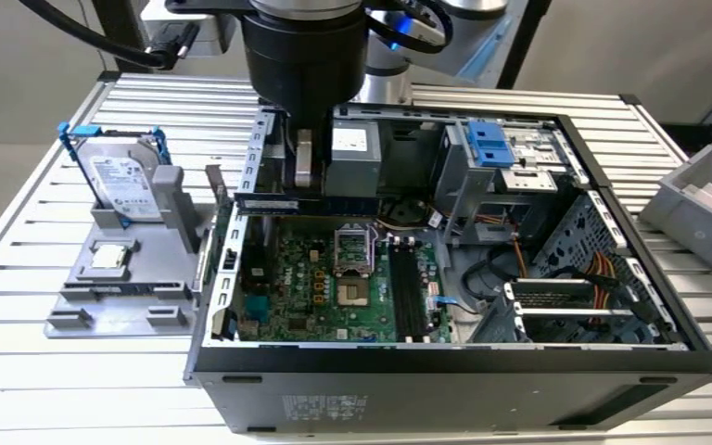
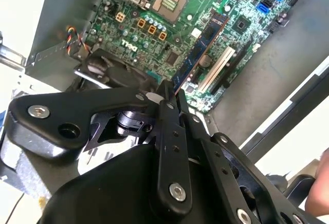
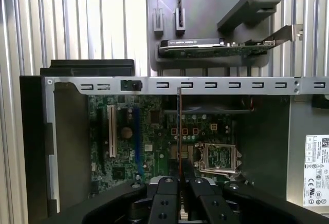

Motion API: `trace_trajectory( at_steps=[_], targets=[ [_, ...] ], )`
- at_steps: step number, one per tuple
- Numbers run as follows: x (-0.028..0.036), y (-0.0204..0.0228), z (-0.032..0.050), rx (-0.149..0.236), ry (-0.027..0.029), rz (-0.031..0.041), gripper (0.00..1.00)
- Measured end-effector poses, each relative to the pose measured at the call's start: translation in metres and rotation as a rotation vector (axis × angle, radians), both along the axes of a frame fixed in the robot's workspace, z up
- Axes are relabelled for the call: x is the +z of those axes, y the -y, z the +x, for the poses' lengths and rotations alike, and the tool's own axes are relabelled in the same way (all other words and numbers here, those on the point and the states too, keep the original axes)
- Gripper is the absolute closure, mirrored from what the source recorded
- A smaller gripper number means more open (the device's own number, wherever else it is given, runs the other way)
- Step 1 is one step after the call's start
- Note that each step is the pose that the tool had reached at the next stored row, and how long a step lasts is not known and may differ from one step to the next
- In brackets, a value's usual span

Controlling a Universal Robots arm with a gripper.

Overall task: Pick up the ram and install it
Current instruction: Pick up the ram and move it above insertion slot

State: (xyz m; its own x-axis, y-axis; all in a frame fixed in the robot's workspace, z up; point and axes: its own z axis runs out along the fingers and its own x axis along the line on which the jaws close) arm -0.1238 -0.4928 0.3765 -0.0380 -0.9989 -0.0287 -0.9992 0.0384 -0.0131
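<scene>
Exterior view first: we've got the gripper (image 1: 307,190) clamped on the ram (image 1: 331,203), grabbing it partway along its length. The stick hangs in the air over the open case (image 1: 455,357), above the motherboard (image 1: 319,297), and isn't seated in anything. It runs crosswise to the black memory slots (image 1: 408,292), so we reckon the trick is getting its long edge lined up with a slot and keeping it level.

Second wrist view: the ram (image 2: 201,49) pokes out past the gripper (image 2: 169,94) over the board. That's a fair bit of lever, so we'd go easy on sideways force.

First wrist view: the ram (image 3: 179,131) shows edge-on, a thin straight line coming out of the gripper (image 3: 180,185). We see no twist in the grip, which is what we want.
</scene>
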Motion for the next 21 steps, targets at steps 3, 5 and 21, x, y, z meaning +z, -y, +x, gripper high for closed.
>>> trace_trajectory(
  at_steps=[3, 5, 21],
  targets=[
    [0.0, 0.0, 0.0034, 0.0, 0.0, -0.0001, 1.0],
    [0.0, 0.0, 0.0055, 0.0, 0.0, 0.0, 1.0],
    [0.0, 0.0, 0.0254, 0.001, 0.0, 0.0, 1.0]
  ],
)
